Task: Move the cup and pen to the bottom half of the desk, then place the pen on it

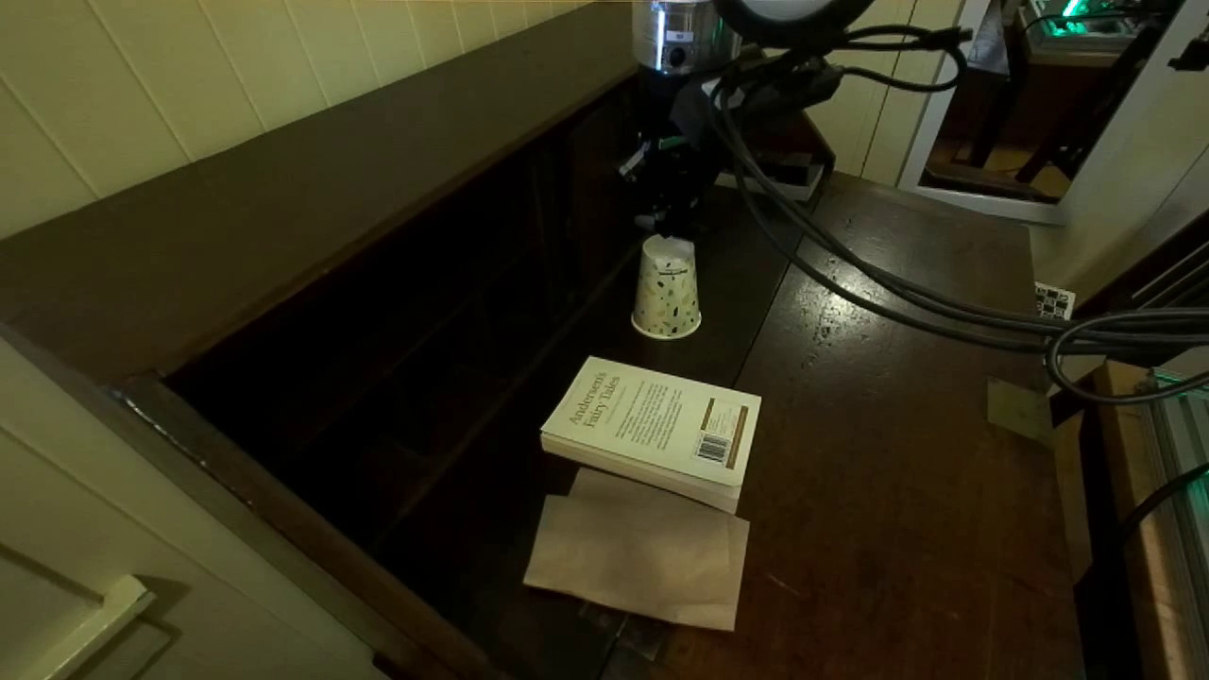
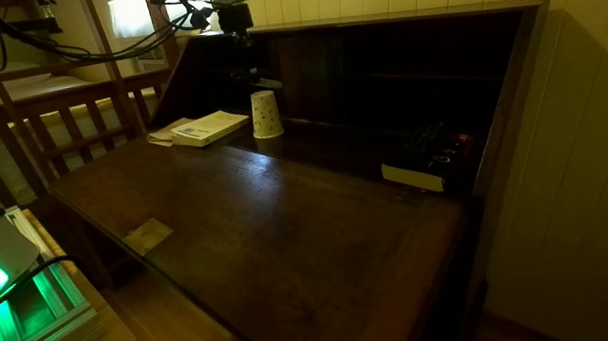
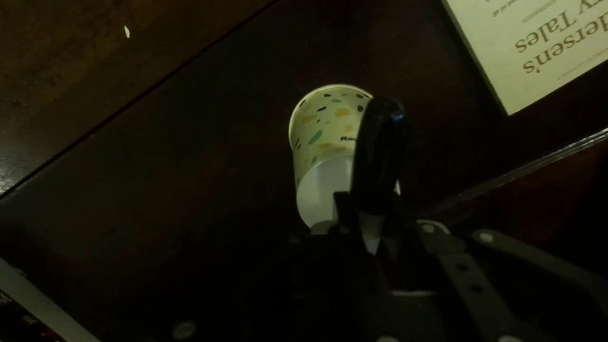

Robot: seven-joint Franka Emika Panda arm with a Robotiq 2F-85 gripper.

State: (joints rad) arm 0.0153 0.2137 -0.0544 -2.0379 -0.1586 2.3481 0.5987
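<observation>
I have my black two-fingered robot hand (image 3: 366, 210) clenched around a slim, glossy black pen (image 3: 379, 156) with a pale section, as the wrist view shows; the pen is just above the small white tapered paper cup (image 1: 667, 295) with scattered dark, green and yellow flecks, over its upward-facing base; I cannot tell whether pen and cup touch.

The cup is upside down in both exterior views, wide rim down on the large dark brown glossy wooden surface (image 2: 290, 243); behind the cup is a row of dark wooden cubbyholes (image 2: 421, 76) beneath a broad, raised brown wooden ledge (image 1: 425, 142); the surface stretches out flat in front of the cup.

Near the cup a thick white paperback book (image 1: 652, 425), titled "Andersen's Fairy Tales", lies flat, barcode side up; farther from the cup on that same side lies a flat, creased sheet of light brown paper (image 1: 642, 562); on the cup's opposite side, well apart from it, is a thick black book (image 2: 426, 160) with pale page edges; well in front of the cup, at the surface's front edge, I see a flat, square, brassy plate (image 2: 149, 236).
</observation>
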